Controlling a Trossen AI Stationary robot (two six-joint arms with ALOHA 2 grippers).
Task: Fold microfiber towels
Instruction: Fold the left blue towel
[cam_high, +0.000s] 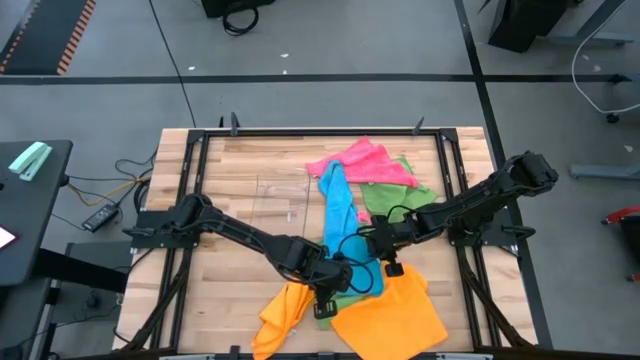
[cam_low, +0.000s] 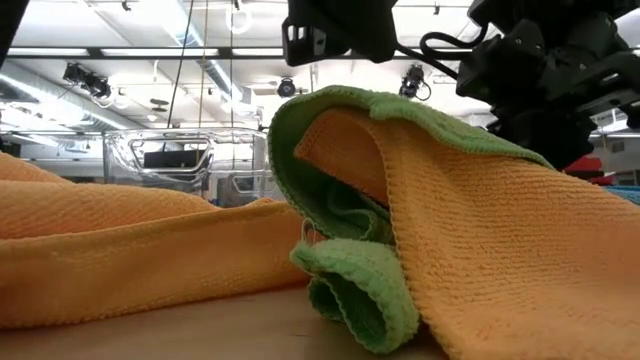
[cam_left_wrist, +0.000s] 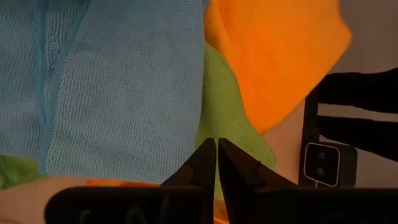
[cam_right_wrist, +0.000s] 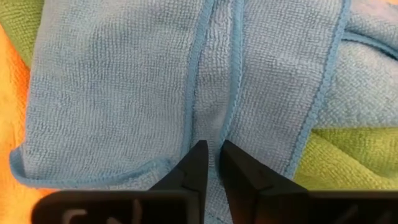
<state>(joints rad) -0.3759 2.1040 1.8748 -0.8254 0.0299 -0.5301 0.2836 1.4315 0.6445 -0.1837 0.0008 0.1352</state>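
Several crumpled, nubby microfiber towels (cam_high: 385, 300)

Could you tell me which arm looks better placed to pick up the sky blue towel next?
Probably the right. The right gripper sits directly over the sky blue microfiber towel, jaws nearly closed above its central crease. The left gripper hovers at that towel's edge, over a green microfiber cloth.
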